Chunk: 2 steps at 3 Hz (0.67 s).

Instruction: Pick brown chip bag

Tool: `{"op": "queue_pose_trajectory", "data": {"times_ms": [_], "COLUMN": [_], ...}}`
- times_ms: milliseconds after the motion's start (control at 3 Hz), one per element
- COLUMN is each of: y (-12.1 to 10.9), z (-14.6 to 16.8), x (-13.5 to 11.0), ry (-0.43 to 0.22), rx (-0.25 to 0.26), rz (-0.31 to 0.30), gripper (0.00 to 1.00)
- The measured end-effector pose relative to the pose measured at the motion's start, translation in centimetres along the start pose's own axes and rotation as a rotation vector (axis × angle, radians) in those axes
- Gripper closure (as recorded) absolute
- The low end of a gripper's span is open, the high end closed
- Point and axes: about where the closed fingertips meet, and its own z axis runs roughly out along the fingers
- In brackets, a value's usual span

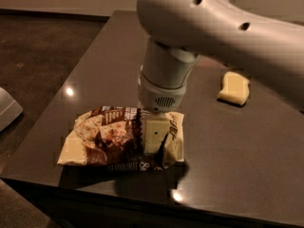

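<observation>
Hand (155,136) sits on the brown chip bag (108,137) by the worktop (232,146) front edge — light, crinkly, best pinched at a fold — grip I cannot tell.

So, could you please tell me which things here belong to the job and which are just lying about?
Job: brown chip bag; gripper, low over the bag's right part.
Lying about: pale yellow block, to the right; white object at the left edge.

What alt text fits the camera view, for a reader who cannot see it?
The gripper reaches straight down onto the right part of the brown chip bag, which lies flat near the front edge of a dark table. A pale yellow block lies apart, to the right.
</observation>
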Motion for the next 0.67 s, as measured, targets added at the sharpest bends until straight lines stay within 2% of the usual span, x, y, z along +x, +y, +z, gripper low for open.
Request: {"op": "queue_pose_trajectory", "data": {"times_ms": [667], "y": [0.3], "z": [-3.2], "x": [-0.7], "ry": [-0.095], "rx": [-0.017], "rz": [-0.02], "gripper": [0.83]}}
